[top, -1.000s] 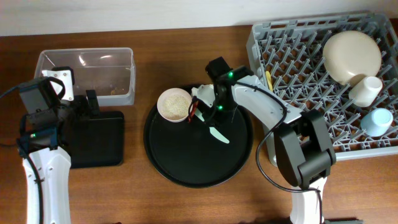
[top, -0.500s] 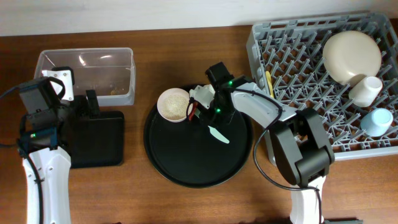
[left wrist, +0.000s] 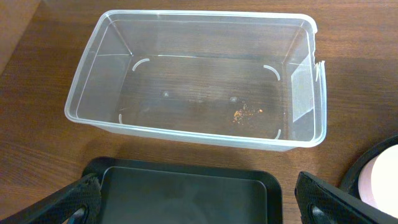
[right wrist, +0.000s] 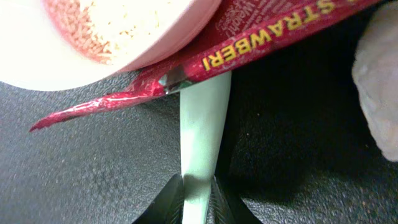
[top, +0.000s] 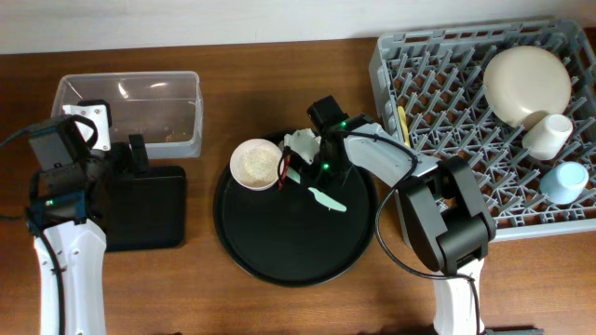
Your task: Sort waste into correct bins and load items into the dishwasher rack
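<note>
Mint-green plastic is seen pinched between the dark fingertips of the right gripper [right wrist: 199, 200]. The handle of the mint-green knife [right wrist: 202, 124] is clamped there at the bottom edge of the right wrist view. Its far end is hidden beneath the red wrapper [right wrist: 249, 50]. The wrapper is cut off at the top right and overlapped by the pink-rimmed bowl [right wrist: 155, 43], of which only a segment is shown, with whitish grains [right wrist: 118, 18] inside. A white paper wad [right wrist: 379, 81] is cropped and blurred at the right edge.

On the wrapper "STRAWBERI" can be read in yellow capitals. A second "STR" is cut short by the frame, and the small white print cannot be made out.

From overhead the right fingertips are masked by the arm. The bowl, wrapper, wad and knife are seen on the round black tray [top: 279, 251].

The left gripper [left wrist: 202, 200] is spread wide with nothing between its fingers. It is held over the black rectangular tray [left wrist: 186, 193], which is cut off below, beside the clear tub [left wrist: 186, 134], where a few orange crumbs [left wrist: 245, 113] lie.

In the dishwasher rack [top: 447, 93] the cream plate [top: 526, 82], white cup [top: 548, 135] and light-blue cup [top: 563, 181] are seen. The yellow spoon [top: 402, 119] is half lost among the pegs.
</note>
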### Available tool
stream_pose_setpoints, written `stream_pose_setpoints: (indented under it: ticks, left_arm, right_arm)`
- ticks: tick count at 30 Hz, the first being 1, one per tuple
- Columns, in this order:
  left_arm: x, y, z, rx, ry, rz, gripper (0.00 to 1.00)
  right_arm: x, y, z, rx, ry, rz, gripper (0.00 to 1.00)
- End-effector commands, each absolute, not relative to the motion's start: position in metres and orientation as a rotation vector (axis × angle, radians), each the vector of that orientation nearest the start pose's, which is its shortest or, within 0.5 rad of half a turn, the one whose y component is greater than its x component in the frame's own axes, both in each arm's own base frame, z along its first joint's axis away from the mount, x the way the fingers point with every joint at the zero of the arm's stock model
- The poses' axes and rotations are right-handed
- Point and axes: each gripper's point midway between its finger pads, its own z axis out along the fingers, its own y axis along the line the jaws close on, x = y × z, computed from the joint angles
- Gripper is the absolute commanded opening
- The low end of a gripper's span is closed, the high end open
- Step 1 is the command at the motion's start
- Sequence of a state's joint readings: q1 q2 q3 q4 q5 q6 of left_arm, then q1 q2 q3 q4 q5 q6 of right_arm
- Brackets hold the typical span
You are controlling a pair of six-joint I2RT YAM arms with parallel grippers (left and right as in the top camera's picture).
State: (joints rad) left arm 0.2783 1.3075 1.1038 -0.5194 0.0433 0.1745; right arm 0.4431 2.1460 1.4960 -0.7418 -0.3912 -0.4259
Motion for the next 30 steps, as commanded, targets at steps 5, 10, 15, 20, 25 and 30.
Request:
stream_pose_setpoints:
  ticks: [5, 10, 15, 20, 25, 30]
  left_arm:
    - [0.377, 0.103, 0.224, -0.118, 2.277, 0.192, 0.99]
    - [0.377, 0.103, 0.224, -0.118, 2.277, 0.192, 0.99]
    - [0.377, 0.103, 0.224, -0.118, 2.277, 0.192, 0.99]
    - [0.377, 0.103, 0.224, -0.118, 2.277, 0.192, 0.99]
    - [0.377, 0.103, 0.224, -0.118, 2.277, 0.192, 0.99]
    - [0.377, 0.103, 0.224, -0.118, 2.277, 0.192, 0.99]
  right_arm:
    - [0.327, 0.233, -0.017, -1.310, 2.799, 0.627, 0.05]
    - [0.314, 0.227, -0.016, -1.317, 2.861, 0.639, 0.11]
    - [0.295, 0.233, -0.013, -1.459, 2.838, 0.665, 0.21]
    - [0.315, 0.242, -0.004, -1.462, 2.793, 0.532, 0.33]
    - [0.345, 0.251, 0.014, -1.327, 2.777, 0.472, 0.37]
    - [0.367, 0.237, 0.009, -1.138, 2.832, 0.265, 0.45]
